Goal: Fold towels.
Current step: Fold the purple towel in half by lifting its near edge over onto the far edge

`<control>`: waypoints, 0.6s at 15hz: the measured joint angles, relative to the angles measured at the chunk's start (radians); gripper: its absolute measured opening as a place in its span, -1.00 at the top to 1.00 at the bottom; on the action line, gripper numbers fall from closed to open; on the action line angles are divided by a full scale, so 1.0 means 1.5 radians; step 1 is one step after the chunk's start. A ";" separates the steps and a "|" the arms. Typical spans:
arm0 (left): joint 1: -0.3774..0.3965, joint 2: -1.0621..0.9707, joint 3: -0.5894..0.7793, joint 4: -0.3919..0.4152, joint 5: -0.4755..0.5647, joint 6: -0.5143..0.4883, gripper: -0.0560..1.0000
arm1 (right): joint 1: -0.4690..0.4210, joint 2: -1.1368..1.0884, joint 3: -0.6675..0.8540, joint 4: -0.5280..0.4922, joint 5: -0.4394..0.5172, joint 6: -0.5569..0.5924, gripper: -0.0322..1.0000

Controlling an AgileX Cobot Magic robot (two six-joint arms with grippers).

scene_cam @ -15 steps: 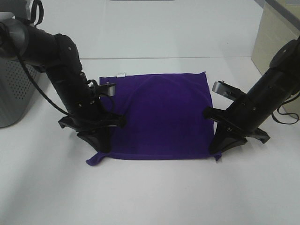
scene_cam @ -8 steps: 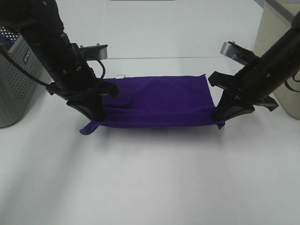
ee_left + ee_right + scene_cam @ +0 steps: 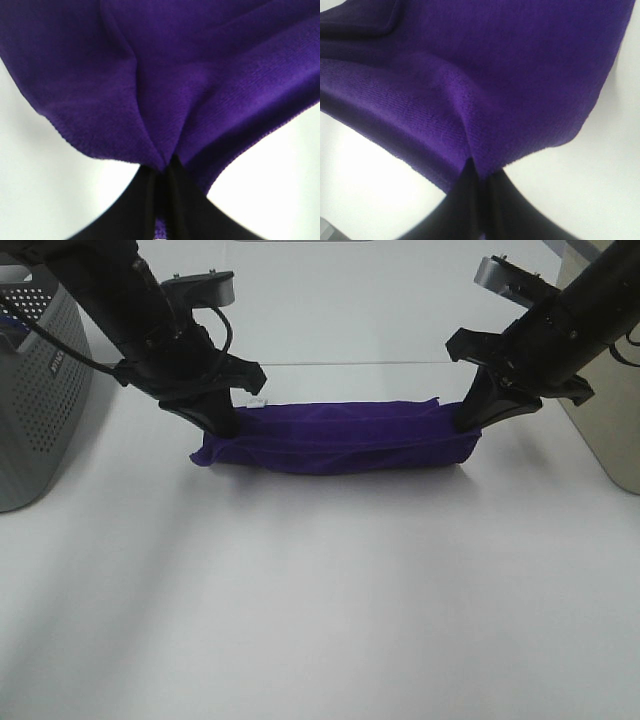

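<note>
A: From the high camera, where is the towel [image 3: 340, 438]?

B: Its far part lies on the desk [image 3: 330, 580] while its near edge is up in the air, being folded over, with a small white tag [image 3: 257, 402] showing at its far left corner. The left hand [image 3: 222, 425] is raised at the left end and the right hand [image 3: 468, 420] at the right end. From here I cannot tell how their fingers stand.

A: And the left wrist camera?

B: It shows that hand's fingers [image 3: 135, 215] pressed together on a pleat of cloth. The fabric fans out from the pinch in soft ridges.

A: The right wrist camera?

B: Much the same. Its fingers [image 3: 460, 215] pinch the cloth close to a hemmed edge, and a fold runs up from the grip.

A: How do you judge it will handle?

B: Light, limp and a little fuzzy, so it probably won't slip, but it sags wherever it is unsupported. I would hold it at the corners, one per hand, with enough hem between the fingers that a single layer cannot pull free. Both ends should move evenly, or the fold goes crooked.
</note>
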 joint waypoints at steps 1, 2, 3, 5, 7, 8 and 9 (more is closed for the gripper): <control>0.000 0.002 -0.011 0.009 -0.009 0.000 0.88 | 0.000 0.001 -0.013 -0.001 -0.017 0.000 0.89; 0.000 0.010 -0.030 0.016 -0.013 0.000 0.88 | 0.000 0.011 -0.039 -0.001 -0.029 0.000 0.89; 0.000 0.024 -0.053 0.020 -0.016 0.000 0.88 | 0.000 0.029 -0.073 -0.001 -0.036 0.000 0.89; 0.005 0.070 -0.115 0.037 -0.016 0.000 0.88 | 0.000 0.087 -0.153 -0.002 -0.036 0.000 0.89; 0.024 0.123 -0.191 0.041 -0.016 -0.007 0.88 | 0.000 0.148 -0.219 -0.005 -0.036 0.000 0.89; 0.036 0.149 -0.226 0.037 -0.015 -0.010 0.88 | 0.000 0.176 -0.254 -0.005 -0.036 0.000 0.89; 0.047 0.179 -0.263 0.034 -0.011 -0.010 0.88 | 0.000 0.205 -0.289 -0.005 -0.036 0.000 0.89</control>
